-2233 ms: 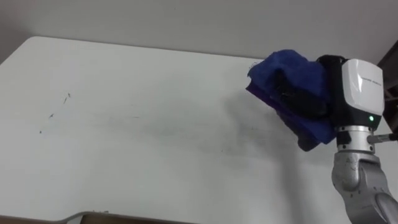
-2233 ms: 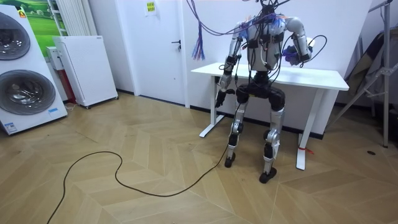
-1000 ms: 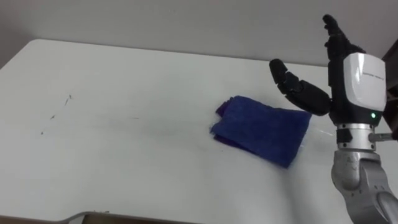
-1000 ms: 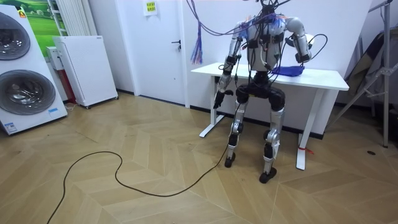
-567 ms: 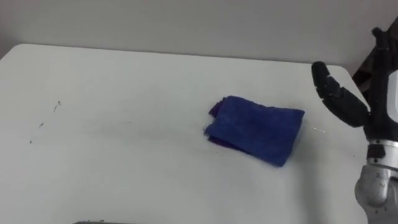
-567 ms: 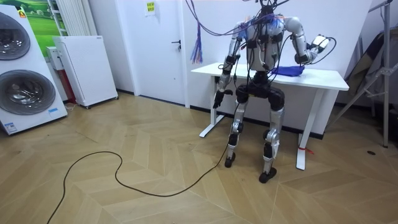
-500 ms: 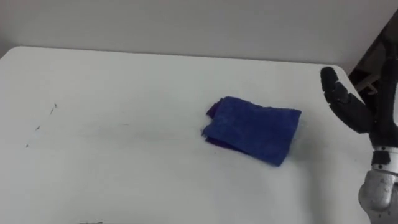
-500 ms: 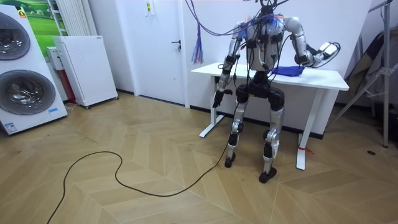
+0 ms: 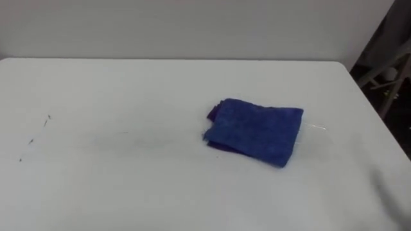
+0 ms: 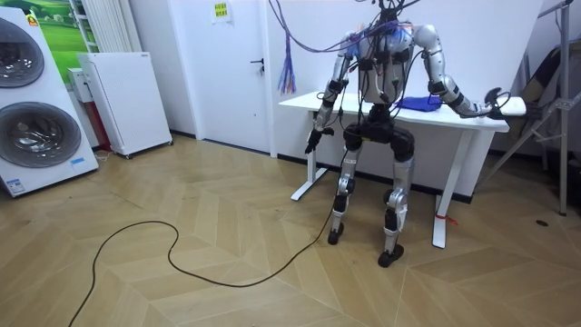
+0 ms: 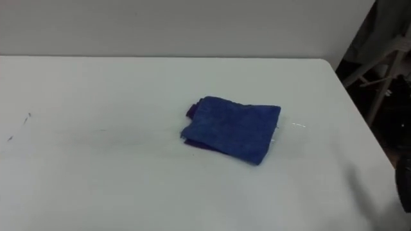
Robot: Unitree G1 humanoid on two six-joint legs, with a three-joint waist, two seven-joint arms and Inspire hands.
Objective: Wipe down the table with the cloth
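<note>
Blue folded cloth (image 9: pixel 253 131) flat on the white table (image 9: pixel 128 83), right of the middle, long axis running left to right, right end a little nearer. Free of both hands: right hand (image 10: pixel 495 95) above the table's end at the room view's right, well apart from the cloth. Left hand (image 10: pixel 311 141) hanging low by the table's other end; both hands open.

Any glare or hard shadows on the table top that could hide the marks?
Left eye view: soft, even light on the table, no strong glare; a thin shadow under the near edge of the blue cloth, a faint grey shadow at the lower right; the small dark marks on the left show plainly. Room view: evenly lit.
</note>
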